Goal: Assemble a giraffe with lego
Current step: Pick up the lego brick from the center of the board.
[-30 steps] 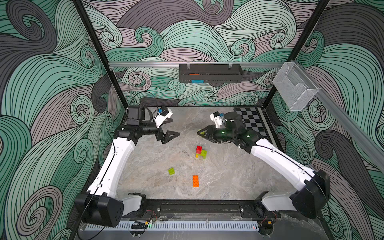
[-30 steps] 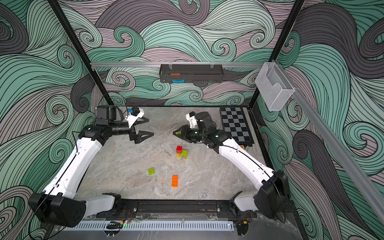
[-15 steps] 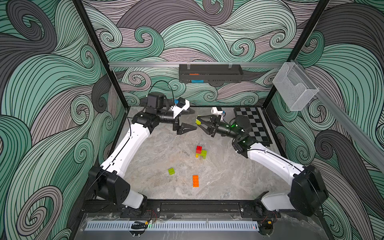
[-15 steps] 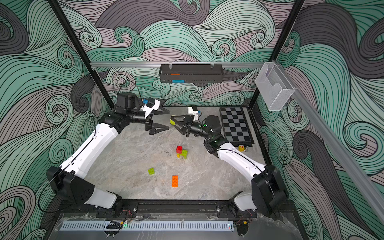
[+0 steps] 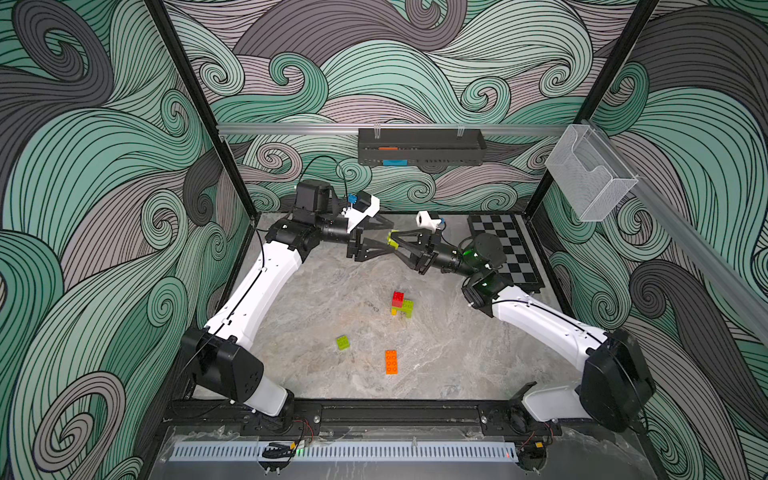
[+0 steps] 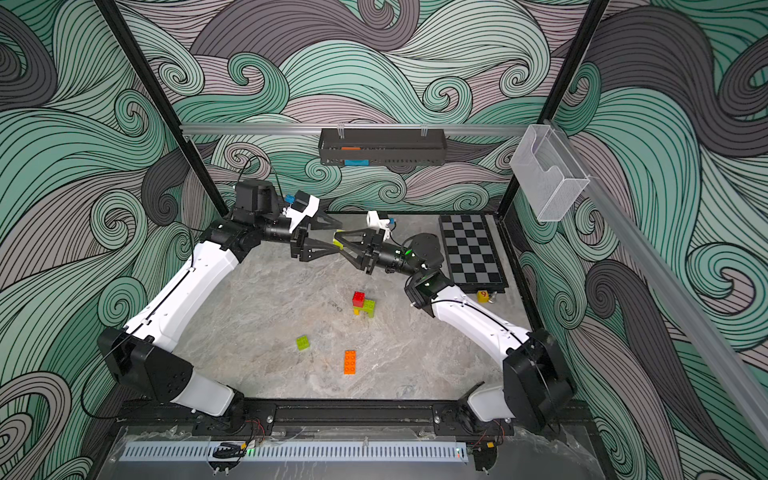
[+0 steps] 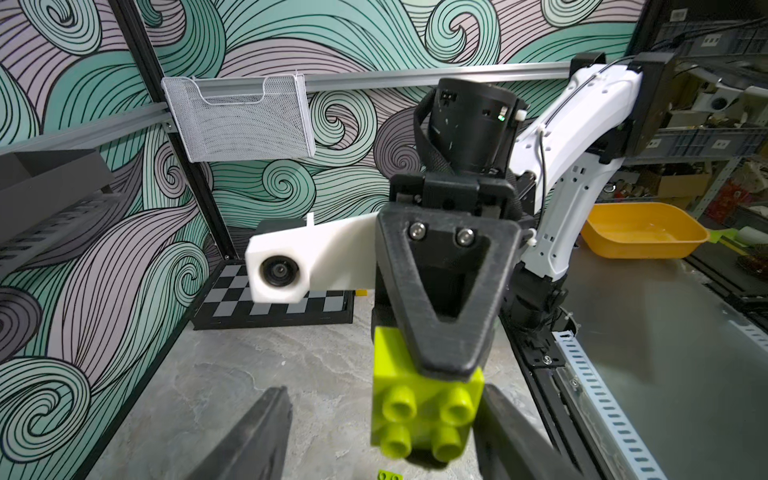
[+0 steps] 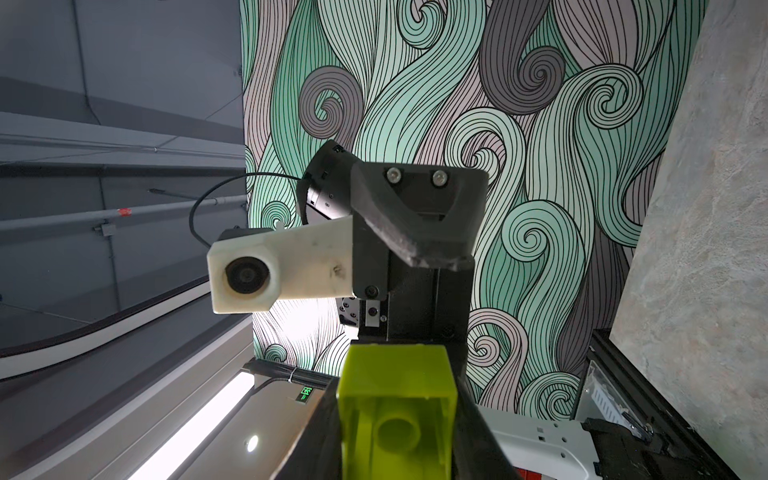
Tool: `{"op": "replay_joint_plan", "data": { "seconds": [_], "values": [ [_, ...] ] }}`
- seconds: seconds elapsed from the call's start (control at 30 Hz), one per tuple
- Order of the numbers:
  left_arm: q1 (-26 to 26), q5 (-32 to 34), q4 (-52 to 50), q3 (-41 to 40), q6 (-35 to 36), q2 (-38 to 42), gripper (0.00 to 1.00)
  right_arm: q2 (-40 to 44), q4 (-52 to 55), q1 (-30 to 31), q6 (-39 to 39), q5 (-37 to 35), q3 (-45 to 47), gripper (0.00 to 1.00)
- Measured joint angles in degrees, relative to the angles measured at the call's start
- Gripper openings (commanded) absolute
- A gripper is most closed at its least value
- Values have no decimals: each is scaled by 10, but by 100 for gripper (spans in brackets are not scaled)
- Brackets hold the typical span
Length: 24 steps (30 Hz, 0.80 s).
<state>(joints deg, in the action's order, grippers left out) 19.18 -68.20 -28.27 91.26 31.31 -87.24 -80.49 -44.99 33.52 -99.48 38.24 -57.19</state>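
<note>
I had both arms raised and stretched toward each other above the far side of the table (image 5: 457, 353), wrists roughly level, fingers pointing at one another. My right hand (image 6: 337, 242) was clamped on a lime green brick (image 7: 424, 415), its studs facing the left hand (image 5: 384, 237). That hand stood open, its two fingers straddling the brick, one just beside it and the other well clear. Below both hands and nearer the arm bases, the part-built giraffe (image 5: 401, 305) of red, green and yellow bricks stood on the table. Farther on lay a loose green brick (image 5: 343, 342) and the long orange brick (image 5: 391, 361), apart from each other.
</note>
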Motion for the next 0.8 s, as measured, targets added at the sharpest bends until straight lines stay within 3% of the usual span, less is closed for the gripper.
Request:
{"op": "replay_joint_plan", "data": {
  "seconds": [0.2, 0.5, 0.53, 0.63, 0.7, 0.73, 0.8],
  "values": [
    [2, -11, -3, 1, -1, 0, 55, 0, -1, 0, 0, 3, 0, 19],
    [5, -22, -10, 7, 1, -1, 19, -2, -9, 0, -7, -1, -1, 22],
    [5, -22, -11, 8, 2, -1, 18, -2, -10, 0, -8, -1, -1, 27],
    [5, -21, -14, 8, 3, -1, 17, -3, -11, 0, -10, 0, -1, 57],
    [5, -21, -21, 9, 8, -1, 17, -3, -9, -1, -2, 8, 0, 80],
    [5, -17, -27, 10, 12, -1, 16, -2, -5, -2, 5, 12, 0, 98],
    [5, -7, -41, 14, 21, -1, 15, 4, 9, -9, 27, 21, 8, 99]
  ]
}}
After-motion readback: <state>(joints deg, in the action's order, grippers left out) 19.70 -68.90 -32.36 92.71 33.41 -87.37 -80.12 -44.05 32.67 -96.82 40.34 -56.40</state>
